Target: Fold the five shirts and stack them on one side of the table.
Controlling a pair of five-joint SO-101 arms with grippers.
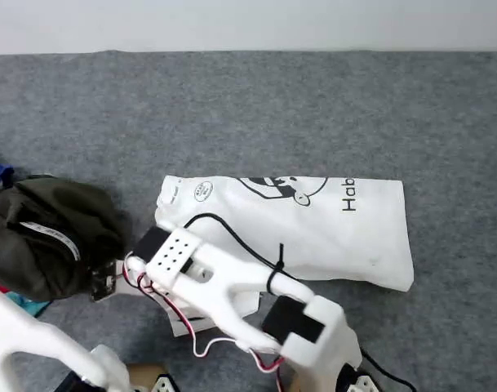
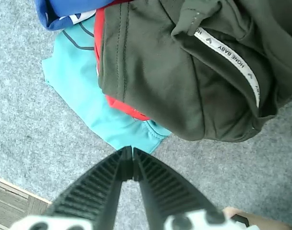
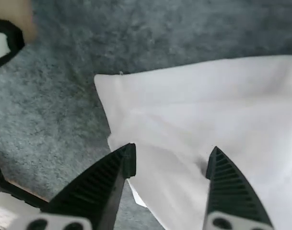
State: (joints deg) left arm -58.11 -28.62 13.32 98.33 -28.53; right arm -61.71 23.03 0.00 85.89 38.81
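The white shirt (image 1: 313, 229) lies flat on the grey carpeted bench (image 1: 248, 106), running from the centre of the high view out toward 3 o'clock, with a black printed figure along its 12 o'clock edge. At 9 o'clock the other shirts sit in a bunched heap. A dark olive shirt (image 1: 56, 233) is on top, and a teal shirt (image 2: 88, 96), a red shirt (image 2: 122, 105) and a blue shirt (image 2: 64, 12) poke out from beneath it.

The right arm (image 1: 232, 286) comes in from 6 o'clock and slants toward 9 o'clock across the white shirt's near corner. The right jaws are released and spread wide over that corner. I cannot tell whether they touch the cloth.

The left arm (image 1: 28, 335) sits at 7 o'clock. The left jaws are clenched tip to tip on nothing, over bare bench just beside the teal shirt's edge.
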